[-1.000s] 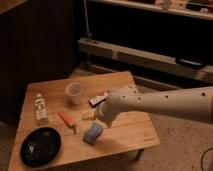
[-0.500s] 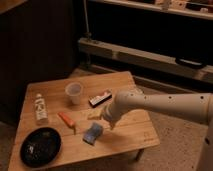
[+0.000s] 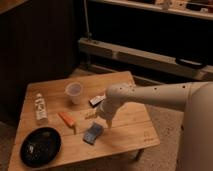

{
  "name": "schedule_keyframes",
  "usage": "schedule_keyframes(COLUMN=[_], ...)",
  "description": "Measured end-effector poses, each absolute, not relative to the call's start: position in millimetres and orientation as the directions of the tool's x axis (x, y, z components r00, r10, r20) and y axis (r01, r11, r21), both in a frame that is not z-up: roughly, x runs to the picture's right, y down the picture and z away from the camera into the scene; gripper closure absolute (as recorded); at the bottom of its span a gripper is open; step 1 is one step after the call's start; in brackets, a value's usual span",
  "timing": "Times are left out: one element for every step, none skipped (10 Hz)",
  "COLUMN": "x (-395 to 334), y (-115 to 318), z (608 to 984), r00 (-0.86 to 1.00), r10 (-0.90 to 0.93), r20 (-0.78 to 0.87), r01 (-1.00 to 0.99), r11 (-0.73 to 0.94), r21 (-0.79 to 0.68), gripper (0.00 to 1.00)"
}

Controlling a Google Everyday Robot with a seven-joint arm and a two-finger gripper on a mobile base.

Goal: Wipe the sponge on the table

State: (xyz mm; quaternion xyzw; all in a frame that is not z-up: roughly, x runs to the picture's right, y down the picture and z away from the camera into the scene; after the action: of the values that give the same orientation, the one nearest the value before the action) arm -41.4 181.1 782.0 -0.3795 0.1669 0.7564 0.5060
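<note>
Six things on the desk (image 3: 135, 131), by my count. Where is the sponge (image 3: 93, 133)?

At about 5 o'clock from the middle of the desk, lying flat on the slats near the front edge. It's the small blue pad.

And the end effector (image 3: 101, 120)?

Just off the sponge's 1 o'clock corner, pointing down at the desk top. The white arm (image 3: 160, 95) carrying it reaches in from the 3 o'clock side. Its fingers are spread apart and grip nothing.

Is it touching the sponge?

No, its fingers don't meet it.

What else is around the sponge?

An orange tool (image 3: 67, 119) lies at the sponge's 10 o'clock, near it but apart. A black-and-white block (image 3: 97, 100) sits at roughly 1 o'clock from the desk's middle, right beside the arm's wrist.

And further out?

A translucent plastic cup (image 3: 74, 92) stands upright at around 11 o'clock. A white bottle (image 3: 40, 107) stands upright towards 9 o'clock, near the desk's edge. A black plate (image 3: 41, 146) fills the 7 o'clock corner, well apart from the sponge.
</note>
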Motion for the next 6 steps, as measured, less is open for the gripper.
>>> schedule_keyframes(x=[-42, -43, -47, -54, -62, -64], y=[184, 187, 188, 188, 190, 193], z=[783, 784, 785, 786, 787, 789], r00=[-0.202, -0.202, -0.201, -0.193, -0.184, -0.186], r10=[0.632, 0.626, 0.617, 0.612, 0.608, 0.599], r20=[-0.748, -0.753, -0.761, -0.767, -0.773, -0.779], r01=[-0.892, -0.891, -0.892, -0.895, -0.898, -0.902], r11=[-0.435, -0.436, -0.437, -0.431, -0.424, -0.419], r21=[-0.126, -0.123, -0.118, -0.118, -0.12, -0.106], gripper=[0.2, 0.2, 0.2, 0.2, 0.2, 0.2])
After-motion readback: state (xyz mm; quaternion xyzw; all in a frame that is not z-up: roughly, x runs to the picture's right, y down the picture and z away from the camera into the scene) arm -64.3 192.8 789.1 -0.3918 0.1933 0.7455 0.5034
